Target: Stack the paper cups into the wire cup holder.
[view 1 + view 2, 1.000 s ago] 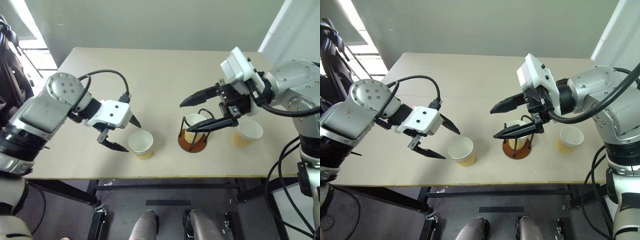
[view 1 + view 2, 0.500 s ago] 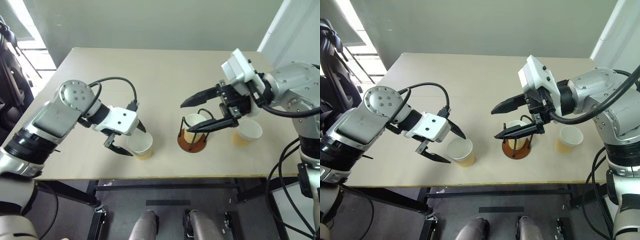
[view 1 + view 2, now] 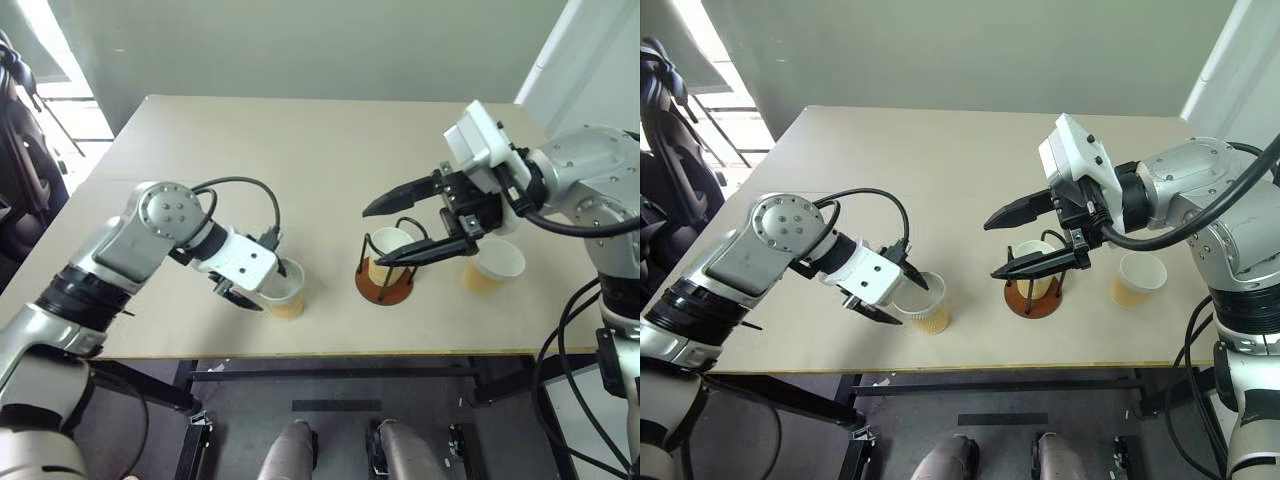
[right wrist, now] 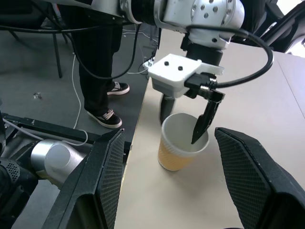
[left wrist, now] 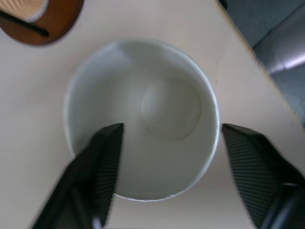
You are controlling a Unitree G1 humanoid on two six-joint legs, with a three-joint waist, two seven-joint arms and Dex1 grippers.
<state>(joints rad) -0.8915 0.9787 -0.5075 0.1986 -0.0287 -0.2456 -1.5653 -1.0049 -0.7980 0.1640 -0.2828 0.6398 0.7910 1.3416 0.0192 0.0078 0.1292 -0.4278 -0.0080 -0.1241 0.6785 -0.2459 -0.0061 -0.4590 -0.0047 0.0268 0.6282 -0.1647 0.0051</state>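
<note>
Cups sit in three places in the head views: one cup [image 3: 283, 292] near the table's [image 3: 300, 150] front edge under the left gripper [image 3: 262, 285], one [image 3: 390, 255] already in the wire holder [image 3: 386, 270], one [image 3: 494, 266] just right of it. The right gripper [image 3: 415, 225] hangs above the holder, fingers wide apart and empty. In the left wrist view one finger [image 5: 102, 167] is inside the rim, the other [image 5: 252, 167] outside, not yet clamped. Closing gently on the wall should avoid crushing it. The right wrist view shows the same straddle from the side.
</note>
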